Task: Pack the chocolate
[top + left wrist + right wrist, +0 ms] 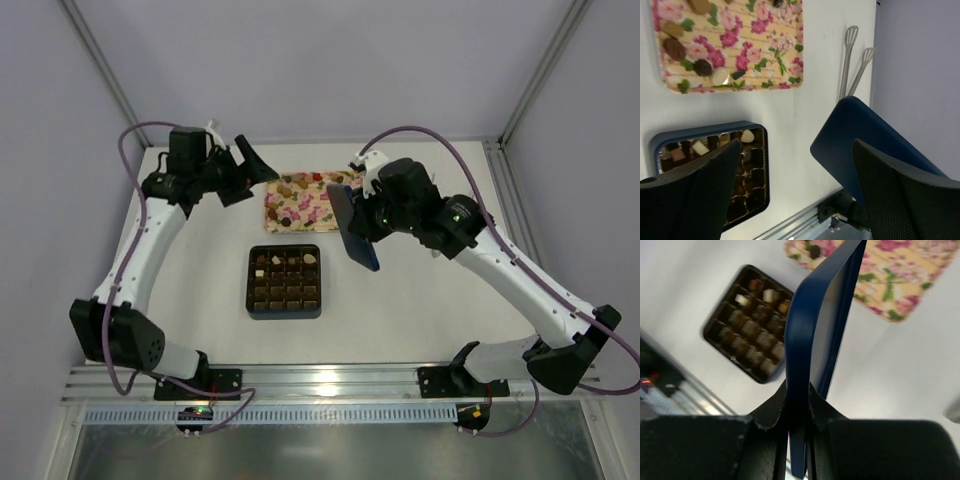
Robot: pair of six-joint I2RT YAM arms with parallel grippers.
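Observation:
Several pieces of chocolate (300, 190) lie loose on a floral tray (318, 212) at the back of the table, brown, dark and cream ones (674, 47). A few more sit in the top row of the dark grid box (285, 281) in front of the tray. My right gripper (799, 395) is shut on the edge of a navy-blue lid (815, 330) (355, 240), holding it on edge above the table, right of the box. My left gripper (795, 150) hangs open and empty, high over the tray's left end (250, 170).
A pair of pale tongs (850, 60) lies on the table beyond the tray's right side. The table's metal front rail (330, 380) runs along the near edge. Frame posts stand at the back corners.

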